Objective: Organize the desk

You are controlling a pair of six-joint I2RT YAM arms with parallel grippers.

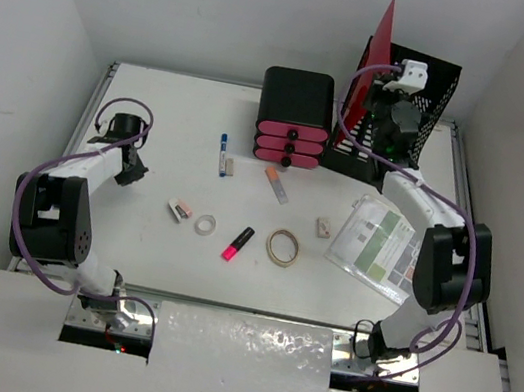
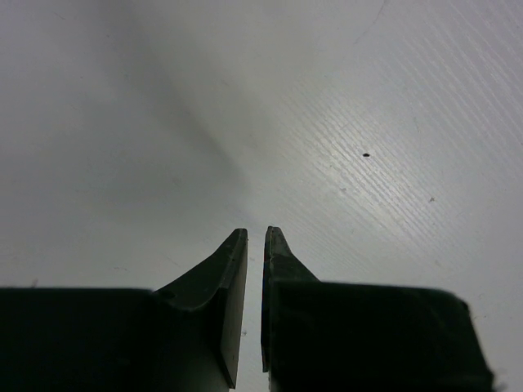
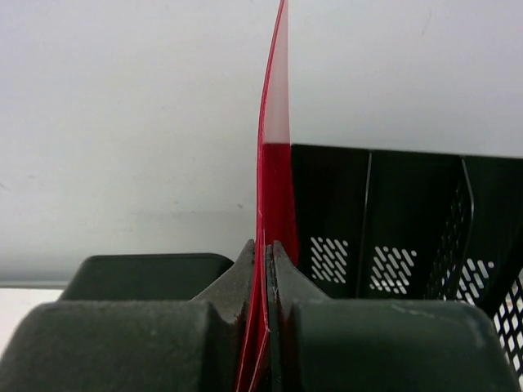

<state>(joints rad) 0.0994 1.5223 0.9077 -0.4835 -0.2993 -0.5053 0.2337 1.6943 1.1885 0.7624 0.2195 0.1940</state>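
- Two grippers, one at work: my right gripper is clamped on the lower part of a red folder, which stands upright and edge-on between the jaws.
- One black mesh rack stands at the far right corner of the desk. The folder rises over its left side, next to the black drawer unit at the far edge.
- Step in hand, as I judge it: filing the folder into the rack. To do it well, I hold the sheet vertical, line its bottom edge up with one slot and lower it straight. A tilt could catch that edge on a divider or bow the sheet.
- Neither view shows whether the bottom edge is already inside a slot, so I should let go only once the folder bears on the rack.
- My left gripper hangs over bare desk near the left edge, its jaws drawn to a thin slit with nothing between them.
- Several loose items lie mid-desk: a blue marker, a pink highlighter and a tape roll. Papers lie near the right edge. By my reckoning, the tidying is far from finished.
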